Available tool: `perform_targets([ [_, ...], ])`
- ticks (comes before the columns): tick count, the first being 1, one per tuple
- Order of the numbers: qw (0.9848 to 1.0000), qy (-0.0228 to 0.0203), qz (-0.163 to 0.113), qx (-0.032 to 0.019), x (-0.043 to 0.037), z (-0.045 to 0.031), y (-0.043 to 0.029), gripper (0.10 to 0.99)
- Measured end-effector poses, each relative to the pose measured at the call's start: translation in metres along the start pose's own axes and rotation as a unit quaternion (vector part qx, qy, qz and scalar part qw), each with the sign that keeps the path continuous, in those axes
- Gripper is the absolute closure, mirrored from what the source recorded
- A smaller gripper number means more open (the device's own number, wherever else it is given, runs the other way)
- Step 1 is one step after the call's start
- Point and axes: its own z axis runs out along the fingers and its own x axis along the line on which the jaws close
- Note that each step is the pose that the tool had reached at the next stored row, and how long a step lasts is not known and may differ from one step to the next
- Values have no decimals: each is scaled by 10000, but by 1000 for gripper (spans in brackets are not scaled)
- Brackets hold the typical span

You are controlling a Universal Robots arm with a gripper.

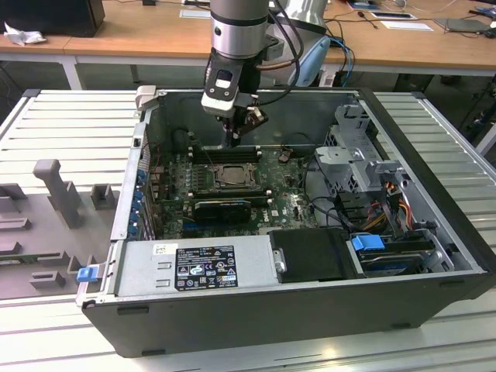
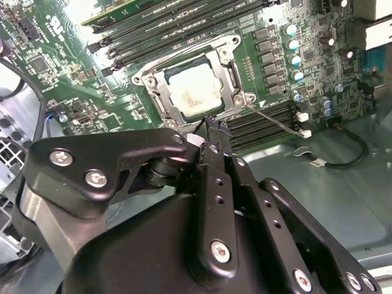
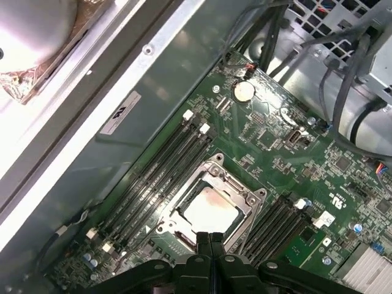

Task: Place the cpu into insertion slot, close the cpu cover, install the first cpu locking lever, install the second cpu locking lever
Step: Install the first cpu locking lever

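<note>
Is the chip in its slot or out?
In. In the first wrist view the cpu lies flat under the cover, its pale face showing through the window.

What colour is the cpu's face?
Pale beige-silver cpu, faint brownish smudge; best in the first wrist view.

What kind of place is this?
Probably a robotics lab or workshop: a robot arm hangs over an open computer case that lies on a slatted metal table, and wooden desks stand behind it.

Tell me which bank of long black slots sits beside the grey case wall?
The slot bank bordering the case wall; the other bank lies beyond the cpu.
</note>
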Motion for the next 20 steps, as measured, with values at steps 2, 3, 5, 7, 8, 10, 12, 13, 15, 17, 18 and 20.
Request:
perform_targets([
  [2, 10000, 2, -62, 2, 0, 0, 0, 980],
  [3, 10000, 3, -85, 2, 0, 0, 0, 980],
  [5, 9999, 4, -145, 4, 0, 0, 0, 980],
  [7, 9998, 6, -209, 6, 0, 0, 0, 980],
  [8, 9997, 7, -230, 6, 0, 0, 0, 980],
  [10, 9996, 8, -267, 7, 0, 0, 0, 980],
  [12, 9995, 9, -308, 8, 0, 0, 0, 980],
  [13, 9995, 9, -317, 8, 0, 0, 0, 980],
  [15, 9994, 10, -344, 9, 0, 0, 0, 980],
  [17, 9990, 13, -454, 12, 0, 0, 0, 980],
  [18, 9987, 15, -509, 13, 0, 0, 0, 980],
  [20, 9973, 21, -729, 19, 0, 0, 0, 980],
])
